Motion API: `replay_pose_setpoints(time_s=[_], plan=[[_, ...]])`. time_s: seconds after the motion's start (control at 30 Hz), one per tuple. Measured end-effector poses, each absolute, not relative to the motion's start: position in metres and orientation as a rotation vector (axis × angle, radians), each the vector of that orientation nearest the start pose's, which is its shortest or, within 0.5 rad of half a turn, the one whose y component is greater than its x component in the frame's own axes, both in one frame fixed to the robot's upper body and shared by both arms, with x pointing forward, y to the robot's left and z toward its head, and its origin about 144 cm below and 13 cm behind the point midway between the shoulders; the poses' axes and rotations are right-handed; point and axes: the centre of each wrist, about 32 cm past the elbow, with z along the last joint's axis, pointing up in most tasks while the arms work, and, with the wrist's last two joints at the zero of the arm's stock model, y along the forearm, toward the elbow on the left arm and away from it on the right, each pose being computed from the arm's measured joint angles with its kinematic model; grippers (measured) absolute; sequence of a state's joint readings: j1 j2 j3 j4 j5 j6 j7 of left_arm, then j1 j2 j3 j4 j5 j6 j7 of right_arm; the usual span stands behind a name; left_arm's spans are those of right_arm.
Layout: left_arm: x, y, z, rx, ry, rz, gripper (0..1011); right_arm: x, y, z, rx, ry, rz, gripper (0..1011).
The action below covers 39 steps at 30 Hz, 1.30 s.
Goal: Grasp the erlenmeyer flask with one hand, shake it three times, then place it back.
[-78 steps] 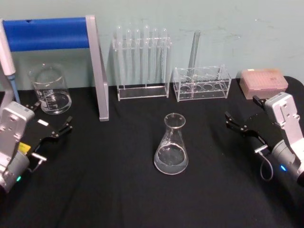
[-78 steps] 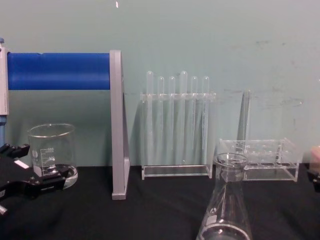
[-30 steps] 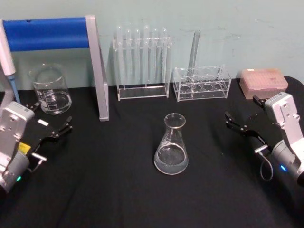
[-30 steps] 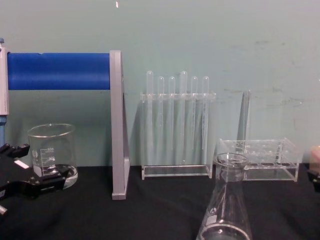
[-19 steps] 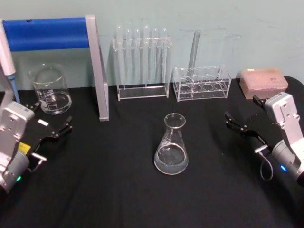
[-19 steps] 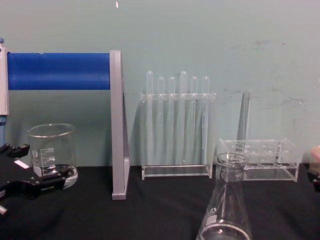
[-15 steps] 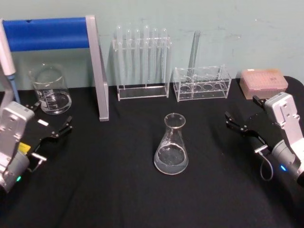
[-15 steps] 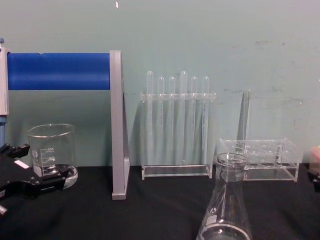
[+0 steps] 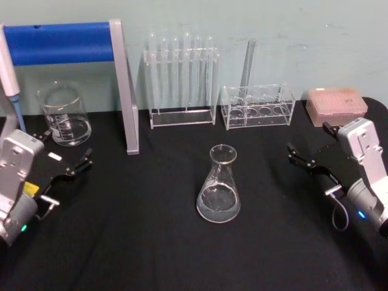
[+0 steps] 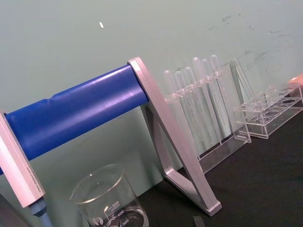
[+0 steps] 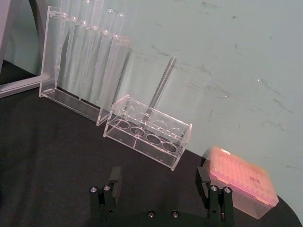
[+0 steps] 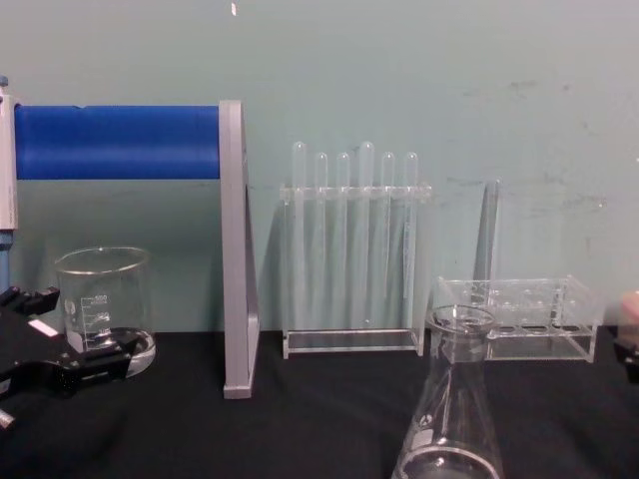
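Right gripper (image 9: 307, 137), fingers spread wide and empty, nothing grasped yet.
The erlenmeyer flask (image 9: 218, 189) stands upright mid-way across the table (image 9: 139, 248), well apart, perhaps holding a little liquid. The approach seems pending: reach across, close on the neck. Left gripper (image 9: 66, 144) rests open near the beaker (image 9: 63, 115).

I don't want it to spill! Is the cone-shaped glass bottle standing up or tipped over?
Standing up. The flask sits flat on its wide base on the black table, mouth pointing up.
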State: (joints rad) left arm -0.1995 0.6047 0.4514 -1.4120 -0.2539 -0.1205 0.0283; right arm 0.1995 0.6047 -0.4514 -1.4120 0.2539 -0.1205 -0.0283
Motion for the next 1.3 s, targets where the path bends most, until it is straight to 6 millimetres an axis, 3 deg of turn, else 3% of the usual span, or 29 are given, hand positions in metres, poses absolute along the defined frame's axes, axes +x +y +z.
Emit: replay_pose_setpoints(time_s=[0.87, 1.3], plan=[[0.489, 0.310, 1.140, 0.305, -0.285, 1.248, 1001, 0.485, -0.311, 1.144, -0.287, -0.258, -1.224, 1000], [0.489, 0.310, 1.140, 0.304, -0.285, 1.248, 1001, 0.463, -0.311, 1.160, -0.201, -0.053, -1.050, 1000]])
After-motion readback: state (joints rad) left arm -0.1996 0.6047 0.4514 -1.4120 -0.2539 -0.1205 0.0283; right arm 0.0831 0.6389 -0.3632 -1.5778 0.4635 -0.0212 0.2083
